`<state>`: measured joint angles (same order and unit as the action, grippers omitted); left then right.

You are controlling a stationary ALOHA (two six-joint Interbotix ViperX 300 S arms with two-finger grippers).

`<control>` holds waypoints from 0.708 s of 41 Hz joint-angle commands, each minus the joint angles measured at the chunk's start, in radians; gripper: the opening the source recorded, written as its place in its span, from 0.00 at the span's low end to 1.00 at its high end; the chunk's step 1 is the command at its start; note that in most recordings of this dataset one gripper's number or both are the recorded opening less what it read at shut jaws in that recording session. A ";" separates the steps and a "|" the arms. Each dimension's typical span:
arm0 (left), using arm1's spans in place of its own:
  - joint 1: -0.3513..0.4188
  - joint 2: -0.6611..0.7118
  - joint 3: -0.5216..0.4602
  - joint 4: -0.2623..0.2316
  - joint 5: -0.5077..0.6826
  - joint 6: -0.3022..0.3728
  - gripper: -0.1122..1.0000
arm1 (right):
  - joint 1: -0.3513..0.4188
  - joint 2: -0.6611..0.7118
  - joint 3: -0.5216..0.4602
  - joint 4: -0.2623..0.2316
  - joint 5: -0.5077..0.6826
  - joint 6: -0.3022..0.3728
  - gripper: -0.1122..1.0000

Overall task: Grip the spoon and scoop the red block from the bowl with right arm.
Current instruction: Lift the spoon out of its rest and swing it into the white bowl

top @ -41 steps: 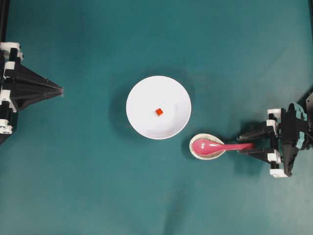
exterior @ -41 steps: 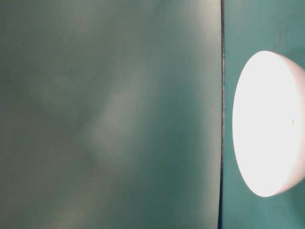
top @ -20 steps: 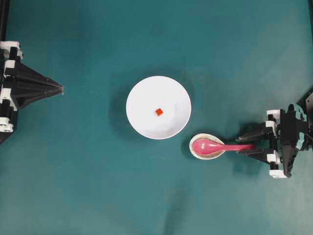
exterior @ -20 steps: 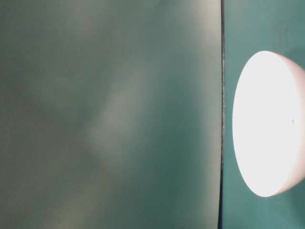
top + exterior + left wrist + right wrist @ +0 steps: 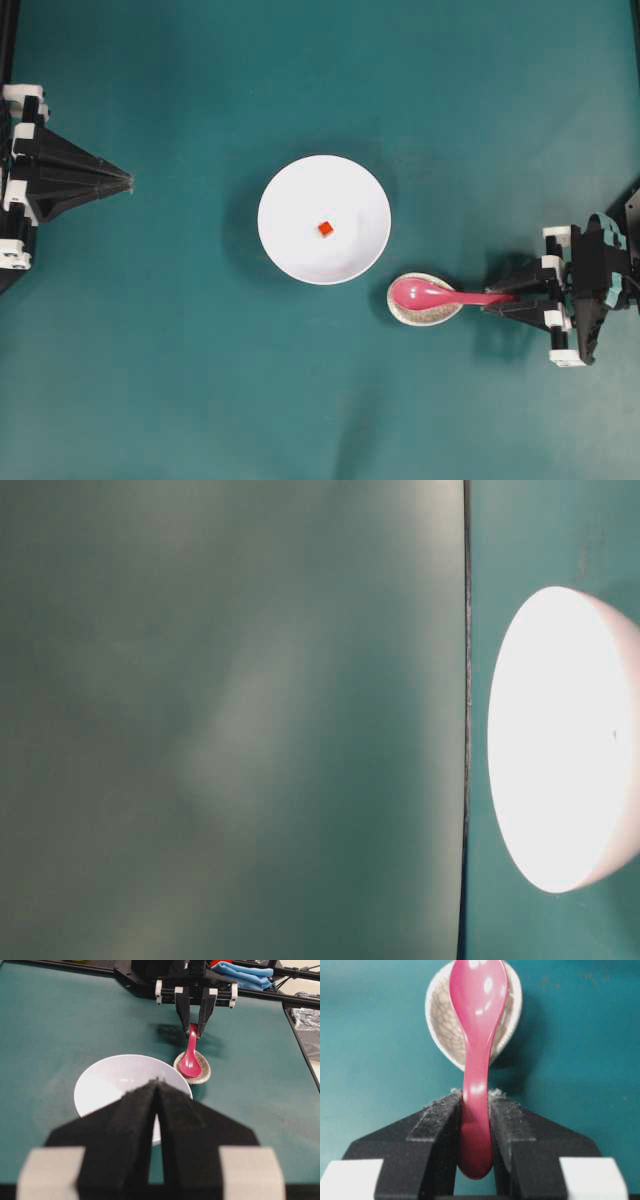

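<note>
A: From overhead, the red block [image 5: 325, 229] sits alone near the middle of the white bowl [image 5: 290, 245], a tiny cube on smooth glaze. The left-wrist view hides it completely behind its own black fingers

B: And the table-level view gives only the bowl's [image 5: 560, 740] glaring white outer wall, turned on its side, beside a blurred grey-green expanse

A: The right pincer [image 5: 510, 298] reaches in level from the right edge, pointing at the spoon [image 5: 430, 296]. Its scoop lies in a small speckled dish [image 5: 425, 314] just beside the bowl's lower right rim, the straight handle running out to the fingers

B: The right-wrist view settles the grip: the glossy pink spoon [image 5: 476, 1060] has its handle end between the two black fingers [image 5: 437, 1130], fuzzy padded faces pressed against both sides, so the right pincer [image 5: 475, 1105] is clamped on it. The dish [image 5: 445, 1025] shows a crackled, pale glaze there

A: The left pincer [image 5: 125, 182] holds level at the left edge of the teal desk [image 5: 200, 400], well apart from everything, its pointed tips together, closed on nothing. Its own camera shows only a hairline seam between them [image 5: 159, 1091]
</note>
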<state>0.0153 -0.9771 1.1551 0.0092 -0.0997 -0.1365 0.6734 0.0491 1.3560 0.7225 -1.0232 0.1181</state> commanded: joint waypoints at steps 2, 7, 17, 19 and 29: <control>0.005 0.006 -0.025 0.003 -0.005 0.002 0.10 | 0.003 -0.055 -0.031 -0.003 -0.014 -0.009 0.30; 0.005 0.005 -0.026 0.003 -0.005 0.002 0.10 | -0.017 -0.123 -0.064 -0.003 0.006 -0.046 0.30; 0.005 -0.002 -0.028 0.003 -0.005 0.018 0.10 | -0.164 -0.290 -0.189 -0.003 0.221 -0.241 0.30; 0.005 -0.002 -0.028 0.003 -0.005 0.020 0.10 | -0.209 -0.327 -0.221 -0.005 0.298 -0.299 0.30; 0.005 -0.003 -0.028 0.003 0.000 0.020 0.10 | -0.480 -0.440 -0.431 -0.003 0.865 -0.500 0.30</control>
<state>0.0169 -0.9817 1.1551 0.0092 -0.0966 -0.1181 0.2761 -0.3574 1.0063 0.7210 -0.3283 -0.3590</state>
